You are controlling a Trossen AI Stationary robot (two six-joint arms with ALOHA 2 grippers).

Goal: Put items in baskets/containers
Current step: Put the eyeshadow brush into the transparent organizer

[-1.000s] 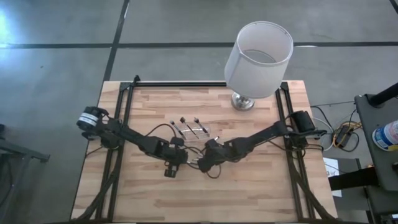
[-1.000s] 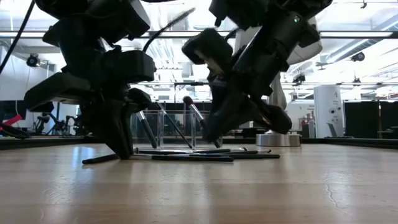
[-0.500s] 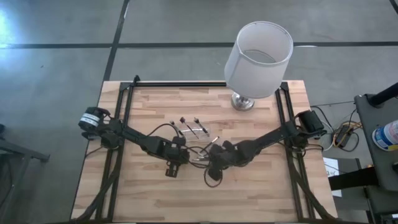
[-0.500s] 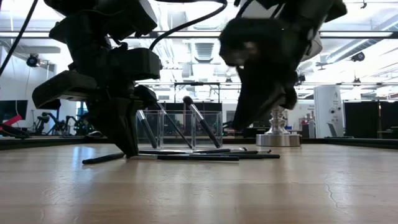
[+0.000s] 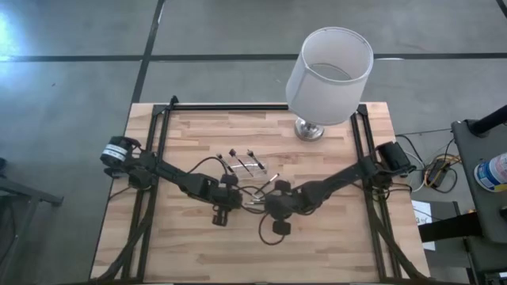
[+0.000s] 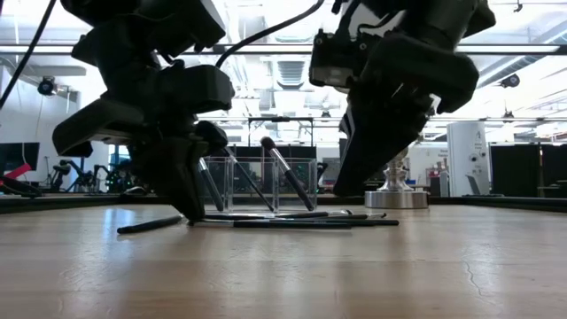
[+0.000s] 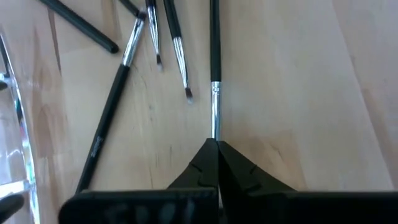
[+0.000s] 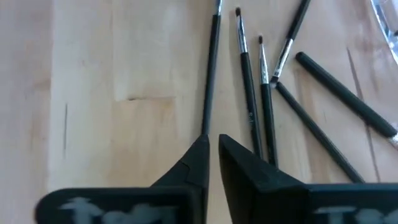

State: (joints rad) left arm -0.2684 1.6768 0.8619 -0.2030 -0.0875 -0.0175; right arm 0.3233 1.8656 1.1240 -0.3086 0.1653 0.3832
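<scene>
Several thin brushes with dark handles and silvery ferrules (image 7: 127, 56) (image 8: 267, 93) lie loose on the wooden table between my two grippers. A clear plastic container (image 6: 257, 182) (image 5: 249, 165) stands just beyond them with brushes leaning in it. My left gripper (image 7: 216, 144) (image 6: 195, 215) is down at the table, shut on one brush (image 7: 214, 62). My right gripper (image 8: 212, 140) (image 6: 341, 188) hangs a little above the table, over the handle end of that same brush (image 8: 210, 81). Its fingers are a narrow gap apart and it holds nothing that I can see. My left gripper pinches the brush at its silvery ferrule (image 7: 215, 118) between its two fingertips. The fingers slant down from the table's left side and lie along the brush. The brush's dark handle (image 7: 214, 37) runs on from the fingers toward the right arm, flat on the wood.
A white drum-shaded lamp (image 5: 329, 71) stands at the far right on a metal foot (image 6: 394, 197). Black frame rails (image 5: 154, 158) run along both table sides. Black cables (image 5: 207, 162) loop beside the arms. Bare wood (image 5: 253, 253) lies toward the near edge.
My right gripper has rolled about its own axis and shifted slightly toward the table's right edge. The brush in my left gripper has slid a little to the right; the other brushes on the table have stayed where they were.
</scene>
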